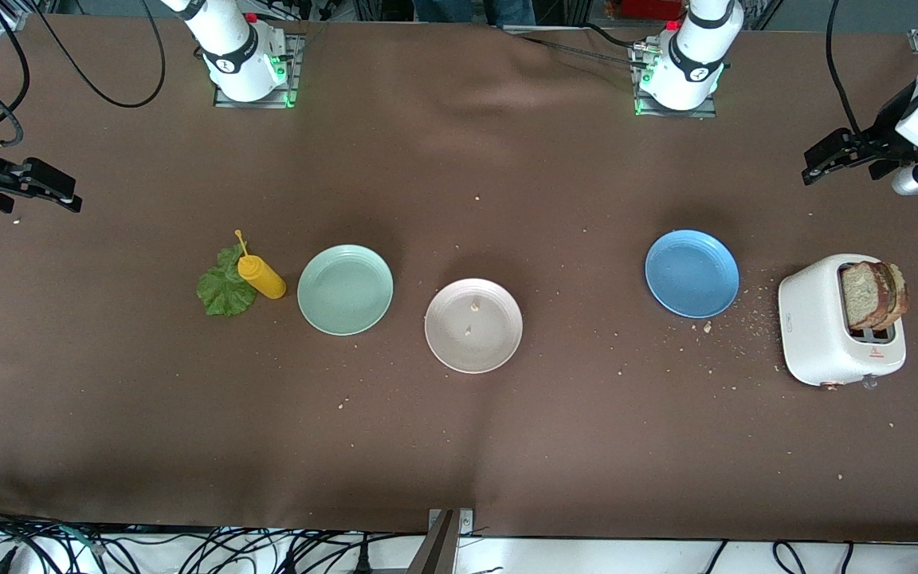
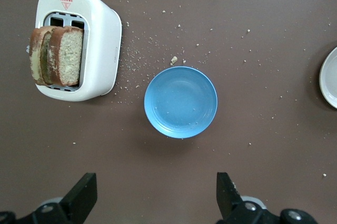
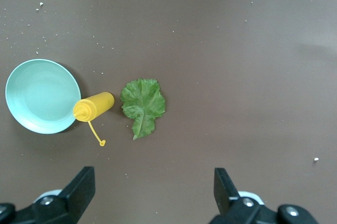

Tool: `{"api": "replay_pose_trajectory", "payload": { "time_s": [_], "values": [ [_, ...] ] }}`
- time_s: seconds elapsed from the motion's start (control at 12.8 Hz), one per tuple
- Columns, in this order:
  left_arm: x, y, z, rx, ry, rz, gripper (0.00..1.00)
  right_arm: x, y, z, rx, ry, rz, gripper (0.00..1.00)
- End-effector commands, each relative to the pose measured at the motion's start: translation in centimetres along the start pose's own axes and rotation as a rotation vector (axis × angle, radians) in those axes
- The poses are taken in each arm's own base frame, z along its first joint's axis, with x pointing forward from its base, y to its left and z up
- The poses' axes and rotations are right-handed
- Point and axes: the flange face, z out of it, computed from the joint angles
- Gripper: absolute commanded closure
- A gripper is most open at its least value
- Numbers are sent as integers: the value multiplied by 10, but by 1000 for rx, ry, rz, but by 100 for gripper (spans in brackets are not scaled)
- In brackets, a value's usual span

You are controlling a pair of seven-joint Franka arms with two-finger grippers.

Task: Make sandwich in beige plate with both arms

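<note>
Beige plate (image 1: pixel 443 344) mid-table, lots of room round it. 3 plates, 2 bread slices (image 1: pixel 873 296) in toaster (image 1: pixel 817 335). Left gripper (image 1: pixel 833 157) & right gripper (image 1: pixel 41 185) at table ends, jaws wide, holding nothing.

Beige plate (image 1: pixel 473 325): mid-desk (image 1: pixel 459 446) — between two other plates.
Bread slices (image 1: pixel 873 296): upright in toaster (image 1: pixel 837 331) — left arm's end.

Robot lab: two bolted-down arm bases (image 1: pixel 240 60) on brown-clothed table (image 1: pixel 459 446), loose cables (image 1: pixel 188 550) along edge.
</note>
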Motion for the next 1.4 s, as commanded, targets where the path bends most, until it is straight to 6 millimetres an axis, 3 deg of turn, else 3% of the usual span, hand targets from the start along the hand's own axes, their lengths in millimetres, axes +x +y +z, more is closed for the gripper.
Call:
{"api": "replay_pose_trajectory", "payload": {
  "time_s": [0.0,1.32],
  "values": [
    [1,-1,-6,-32,-16,21,0,-3,0,-5,14,4,9,0],
    [5,-13,-1,-34,-23,0,0,-9,1,-3,21,-41,-5,0]
  ]
}}
